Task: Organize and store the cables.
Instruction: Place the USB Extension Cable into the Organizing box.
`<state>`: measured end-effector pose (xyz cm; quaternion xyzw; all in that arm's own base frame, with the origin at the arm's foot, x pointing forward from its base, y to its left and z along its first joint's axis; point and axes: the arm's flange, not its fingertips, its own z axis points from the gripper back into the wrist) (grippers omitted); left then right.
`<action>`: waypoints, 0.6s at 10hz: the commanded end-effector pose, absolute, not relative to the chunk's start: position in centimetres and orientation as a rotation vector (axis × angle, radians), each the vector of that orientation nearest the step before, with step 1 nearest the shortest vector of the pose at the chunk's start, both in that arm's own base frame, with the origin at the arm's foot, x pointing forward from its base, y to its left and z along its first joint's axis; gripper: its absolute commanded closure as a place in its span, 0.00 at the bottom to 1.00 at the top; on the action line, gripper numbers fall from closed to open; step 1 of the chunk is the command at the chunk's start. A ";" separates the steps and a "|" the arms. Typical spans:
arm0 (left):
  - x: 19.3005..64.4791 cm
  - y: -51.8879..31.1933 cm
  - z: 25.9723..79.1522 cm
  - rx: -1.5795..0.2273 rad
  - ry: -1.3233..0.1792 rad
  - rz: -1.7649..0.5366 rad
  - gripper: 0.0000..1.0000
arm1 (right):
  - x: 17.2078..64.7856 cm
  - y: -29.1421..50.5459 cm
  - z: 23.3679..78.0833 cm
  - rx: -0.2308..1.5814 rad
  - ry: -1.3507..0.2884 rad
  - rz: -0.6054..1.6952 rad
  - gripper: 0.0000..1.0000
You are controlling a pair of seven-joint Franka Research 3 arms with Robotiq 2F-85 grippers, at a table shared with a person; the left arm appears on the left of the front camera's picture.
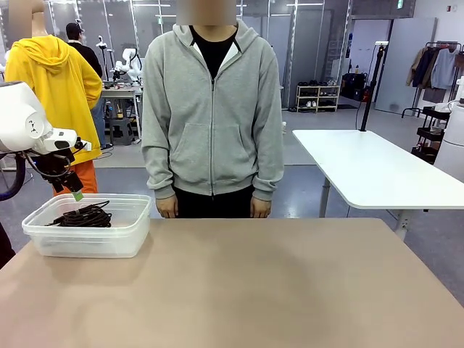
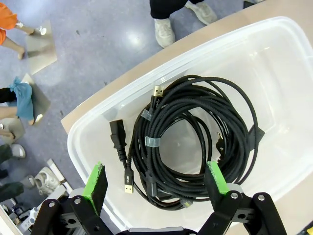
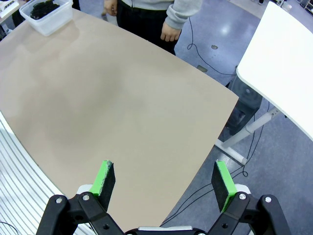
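Cables (image 2: 195,142) lie coiled together in one black bundle inside the clear plastic container (image 2: 274,54). In the left wrist view the coil occupies the centre of the container floor; a gold-tipped connector (image 2: 157,91) sits at the 12 o'clock edge of the coil, a chunky black plug (image 2: 117,133) lies just beside the coil at 9 o'clock, and a second gold-tipped connector (image 2: 128,186) rests at 7 o'clock. Pale bands wrap the cords at two places on the 9 o'clock side of the coil.

In the front view the container (image 1: 90,243) stands on the tan table (image 1: 254,290) at the table's 10 o'clock corner, with the cables (image 1: 83,215) visible through its wall.

Left gripper (image 2: 159,183): positioned above the container, over the 6 o'clock rim of the coil. Its fingers are spread wide apart, the green pads (image 2: 95,181) clear of the cords; nothing is between them. In the front view the left gripper (image 1: 75,191) hangs just above the container's far 11 o'clock edge, not touching the cables.

Right gripper (image 3: 164,181): positioned well apart from the container, above the table's near edge. Its fingers are spread wide apart and hold nothing. In this view the container (image 3: 46,14) appears at 11 o'clock, far off.

A person in a grey hooded top (image 1: 212,109) stands at the far side of the table, at 12 o'clock, hands (image 1: 168,206) hanging at the table edge.
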<state>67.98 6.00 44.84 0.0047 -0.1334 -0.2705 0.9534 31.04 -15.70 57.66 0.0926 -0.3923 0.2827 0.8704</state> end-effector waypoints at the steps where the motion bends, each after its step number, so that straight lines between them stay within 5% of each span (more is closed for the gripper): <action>1: 68.0 6.1 44.7 0.012 -0.269 -0.549 0.00 | 31.0 -15.7 57.7 0.195 -0.814 0.595 0.00; 6: 68.0 6.1 44.7 0.012 -0.269 -0.549 0.00 | 31.0 -15.7 57.7 0.195 -0.814 0.595 0.00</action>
